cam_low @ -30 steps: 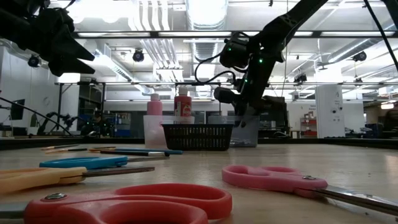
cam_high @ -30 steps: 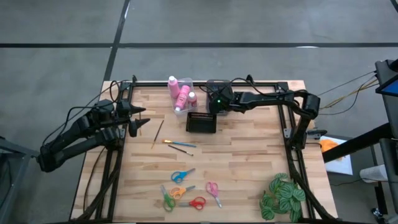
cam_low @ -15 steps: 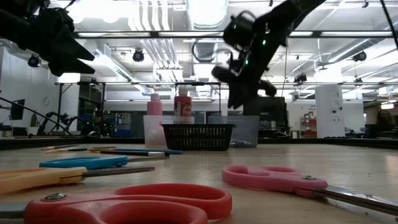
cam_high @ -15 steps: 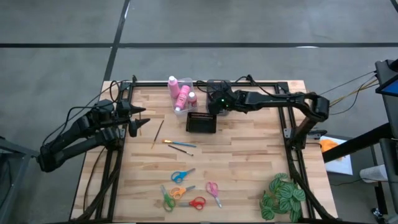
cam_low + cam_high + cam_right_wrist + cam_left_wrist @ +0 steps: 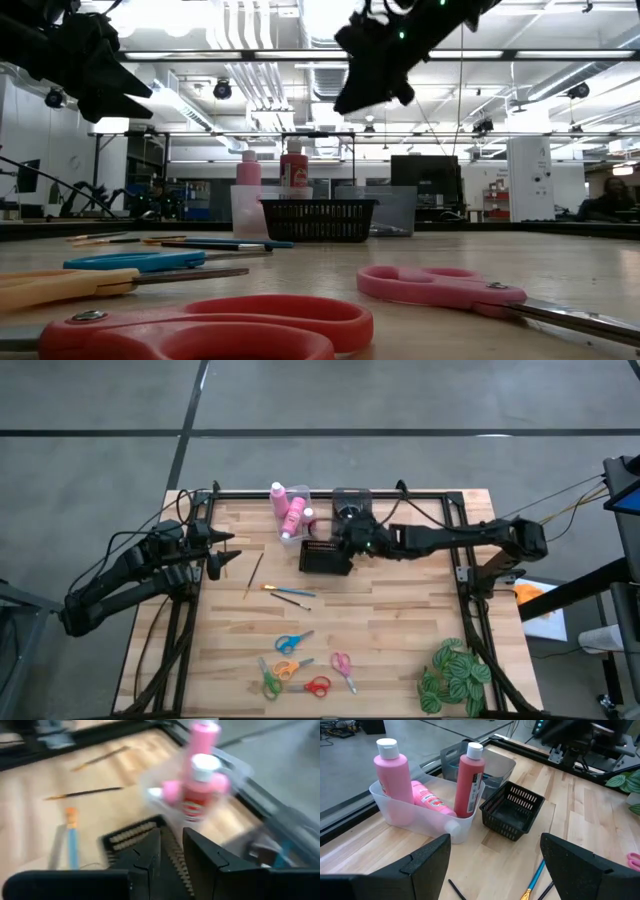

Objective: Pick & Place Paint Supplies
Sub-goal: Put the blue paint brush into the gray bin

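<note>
**Right arm hanging over the black basket, left arm waiting at the edge**

Wooden planks are making up the tabletop [image 5: 400, 610] I am looking down on, framed by a dark rail, with grey floor all around. At the far edge a clear bin [image 5: 420, 815] is holding the three bottles [image 5: 392, 775]: a pink one and a red one standing upright with white caps, the third lying on its side between them. Just beside the bin a black basket [image 5: 324, 557] is sitting, and nothing is lying in it.

My right gripper [image 5: 345, 540] is hanging above the basket's far corner, clear of the tabletop in the low view [image 5: 370, 60]. In its wrist view its fingers [image 5: 205, 857] are standing close together with only a narrow gap, and I am seeing nothing between them.

My left gripper [image 5: 215, 550] is waiting at the left edge, its fingers [image 5: 427, 857] spread wide and holding nothing.

Paintbrushes [image 5: 290, 594] are lying loose near the middle of the tabletop, one wooden-handled brush [image 5: 254, 575] lying apart toward the left arm. Nearer the front edge, the scissors [image 5: 295, 643] are lying in a loose cluster: blue, orange, green, red and pink handles. A leafy plant [image 5: 455, 675] is sitting at the front right corner.
</note>
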